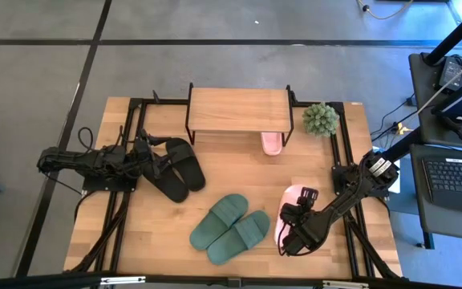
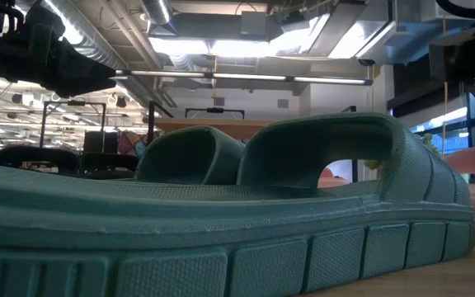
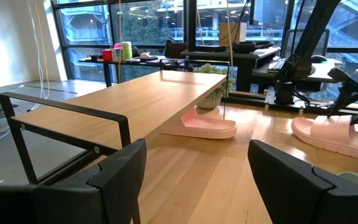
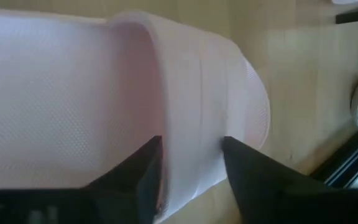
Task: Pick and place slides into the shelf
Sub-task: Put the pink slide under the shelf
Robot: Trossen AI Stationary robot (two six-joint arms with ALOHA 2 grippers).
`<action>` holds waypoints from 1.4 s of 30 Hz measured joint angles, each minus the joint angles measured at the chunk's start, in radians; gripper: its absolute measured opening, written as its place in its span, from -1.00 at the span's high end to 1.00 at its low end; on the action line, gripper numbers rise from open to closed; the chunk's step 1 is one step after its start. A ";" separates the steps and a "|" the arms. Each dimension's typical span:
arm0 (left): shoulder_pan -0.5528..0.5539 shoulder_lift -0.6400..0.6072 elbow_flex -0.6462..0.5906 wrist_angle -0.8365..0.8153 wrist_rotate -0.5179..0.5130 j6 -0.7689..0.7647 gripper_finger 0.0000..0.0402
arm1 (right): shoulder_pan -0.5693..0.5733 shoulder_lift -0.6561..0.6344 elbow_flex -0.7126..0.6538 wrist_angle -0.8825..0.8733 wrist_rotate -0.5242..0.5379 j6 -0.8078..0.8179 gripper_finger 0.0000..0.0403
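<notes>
Starting at the left of the overhead frame, the left pincer (image 1: 139,152) hovers over the black slides (image 1: 176,168) with its fingers spread wide and nothing between them. At centre top stands the shelf (image 1: 237,110), one pink slide (image 1: 272,143) already tucked under its right end. Below it, mid-frame, the green slides (image 1: 231,228) lie side by side on the surface (image 1: 119,241). Lower right, the right pincer (image 1: 293,233) is down on the second pink slide (image 1: 289,210); its wrist view shows the fingers (image 4: 143,168) straddling the strap (image 4: 191,124), narrowed around it but, I'd judge, not yet clamped firm.

My worry is the soft strap: a shallow pinch near the edge could let the slide swing or slip out on the lift, or it could clip the shelf leg going in.

Most of that pink slide is hidden beneath the arm from above, and the table-level view is filled by a green slide (image 2: 221,239).
</notes>
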 joint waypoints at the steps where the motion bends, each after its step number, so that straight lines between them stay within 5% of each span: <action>1: 0.000 0.000 0.000 0.000 0.000 0.000 -0.36 | 0.000 0.000 0.000 0.000 0.000 0.000 0.32; 8: 0.000 0.000 0.000 0.000 0.000 0.000 -0.36 | 0.000 0.000 0.000 -0.004 0.005 -0.001 0.92; 19: 0.000 0.000 0.000 0.000 0.000 -0.001 -0.36 | -0.001 0.000 0.053 -0.139 0.041 0.024 0.94; 28: 0.000 0.000 0.000 0.000 0.000 -0.002 -0.36 | -0.015 0.000 0.221 -0.293 0.279 -0.008 0.94; 42: 0.000 0.000 0.000 0.000 0.000 -0.011 -0.36 | -0.195 -0.080 0.254 -0.149 0.480 -0.479 0.94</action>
